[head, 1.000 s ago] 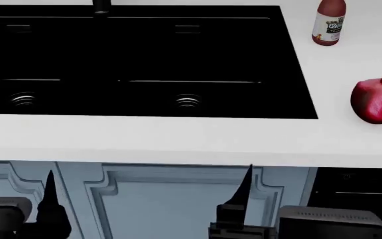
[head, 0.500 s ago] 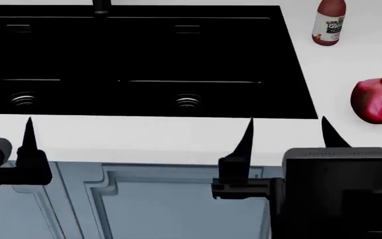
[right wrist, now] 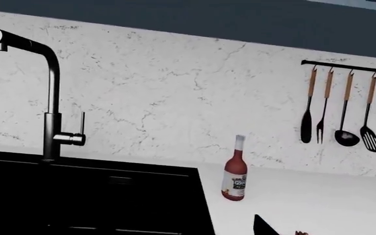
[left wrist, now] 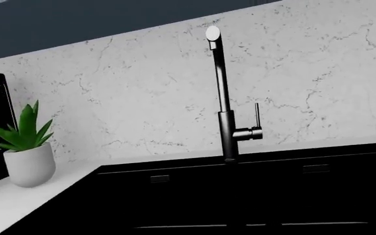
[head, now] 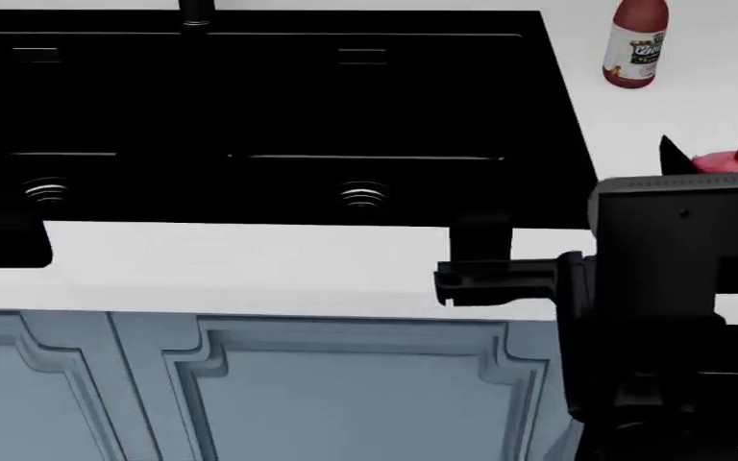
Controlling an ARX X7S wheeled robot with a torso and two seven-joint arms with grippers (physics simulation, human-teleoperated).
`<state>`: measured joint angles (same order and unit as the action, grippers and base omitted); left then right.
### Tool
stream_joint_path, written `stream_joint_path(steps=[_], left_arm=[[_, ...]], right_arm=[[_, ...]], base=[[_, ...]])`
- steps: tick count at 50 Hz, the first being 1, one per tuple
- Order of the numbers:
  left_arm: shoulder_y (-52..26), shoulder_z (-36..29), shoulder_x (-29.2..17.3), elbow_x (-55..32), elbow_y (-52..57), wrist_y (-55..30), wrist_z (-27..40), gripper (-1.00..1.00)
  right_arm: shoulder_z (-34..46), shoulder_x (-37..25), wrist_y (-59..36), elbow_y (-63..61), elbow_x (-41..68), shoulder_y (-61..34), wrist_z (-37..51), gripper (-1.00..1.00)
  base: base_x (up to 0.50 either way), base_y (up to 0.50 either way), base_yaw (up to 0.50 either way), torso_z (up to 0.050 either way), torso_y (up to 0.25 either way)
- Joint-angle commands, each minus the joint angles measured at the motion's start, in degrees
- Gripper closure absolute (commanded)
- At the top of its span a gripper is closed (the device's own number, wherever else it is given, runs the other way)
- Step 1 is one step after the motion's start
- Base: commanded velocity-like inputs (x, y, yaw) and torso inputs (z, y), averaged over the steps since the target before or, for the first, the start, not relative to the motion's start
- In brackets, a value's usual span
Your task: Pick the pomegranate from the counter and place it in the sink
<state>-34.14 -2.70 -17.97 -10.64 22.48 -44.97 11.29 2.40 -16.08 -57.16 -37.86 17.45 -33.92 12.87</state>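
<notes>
Marble backsplash (left wrist: 305,73) fills the left wrist view, with the black faucet (left wrist: 226,112) rising ahead of that hand from the far rim of the sink (left wrist: 240,196). A potted plant (left wrist: 26,152) is set on the counter (left wrist: 18,196) off to one side. No fingers are shown, so the left hand's state cannot be told.

From the head view, both basins of the sink (head: 266,106) are seen holding only their round drains (head: 361,195). The right gripper (head: 575,197) is raised over the counter (head: 254,269), one finger (head: 667,154) just beside the pomegranate (head: 733,160), which is mostly hidden behind the wrist. The fingers are spread apart, holding nothing. A sauce bottle (head: 634,43) stands farther off.

Through the right wrist view, the bottle (right wrist: 235,169) is seen ahead, with hanging utensils (right wrist: 338,110) beyond.
</notes>
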Motion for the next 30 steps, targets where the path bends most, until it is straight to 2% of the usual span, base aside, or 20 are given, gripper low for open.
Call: stream_joint_path(steps=[1, 8, 30], left_arm=[[-3.5, 1.3, -1.7, -0.1, -1.1, -3.6, 0.4, -1.0], [-5.1, 2.6, -3.1, -0.7, 1.1, -7.6, 0.5, -1.0], [-4.2, 3.7, -3.7, -0.5, -2.4, -5.5, 0.8, -1.0]], right_arm=[[-2.6, -0.8, -7.7, -1.9, 2.3, -5.2, 0.4, -1.0], [-4.8, -0.6, -12.4, -3.9, 4.1, -7.4, 0.8, -1.0], [-11.1, -0.8, -17.5, -4.5, 7.5, -10.3, -0.1, -1.0]], base=[[0.0, 0.0, 0.0, 0.0, 0.0], [0.0, 0.0, 0.0, 0.0, 0.0], [0.01, 0.0, 0.0, 0.0, 0.0]])
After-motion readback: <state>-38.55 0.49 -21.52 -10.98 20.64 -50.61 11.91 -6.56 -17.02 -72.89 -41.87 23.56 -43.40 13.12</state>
